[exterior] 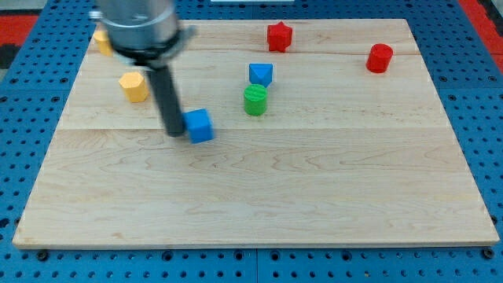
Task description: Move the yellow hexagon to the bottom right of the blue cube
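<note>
Blue pegboard frames a pale wooden board [314, 196] that fills most of the frame. At upper left, the yellow hexagon [134, 86] sits well apart from the blue cube [200, 126], which lies left of centre. My tip [174, 134] rests on the board just beside the cube's left face, close enough that I cannot tell whether they touch; there are no fingers to speak of, only a bare rod. A second yellow block [102, 41] peeks out at the far upper left, partly hidden by the arm, its shape unclear. Right of the cube stand a green cylinder [255, 101] and, just above it, a blue block [261, 75] of pointed shape. A red star [279, 36] and a red cylinder [380, 58] sit along the top.

As I judge it, the task is barely begun: the hexagon is up-left of the cube, and needs carrying round to its lower right.
</note>
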You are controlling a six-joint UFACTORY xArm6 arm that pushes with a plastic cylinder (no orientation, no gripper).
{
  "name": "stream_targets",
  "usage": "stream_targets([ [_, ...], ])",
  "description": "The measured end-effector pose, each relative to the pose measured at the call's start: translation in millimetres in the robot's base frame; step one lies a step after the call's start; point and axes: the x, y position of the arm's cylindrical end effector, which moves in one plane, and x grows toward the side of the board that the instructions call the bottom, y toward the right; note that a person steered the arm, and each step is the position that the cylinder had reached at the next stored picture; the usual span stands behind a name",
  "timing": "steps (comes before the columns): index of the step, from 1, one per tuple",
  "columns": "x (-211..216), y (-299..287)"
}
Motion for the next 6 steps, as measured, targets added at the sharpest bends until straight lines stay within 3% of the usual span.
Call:
stream_targets([
  [1,0.0,58.7],
  [2,6.5,76.9],
  [4,-13.2,-143.0],
  [5,-76.5,-169.3],
  [6,-113.4,-119.9],
])
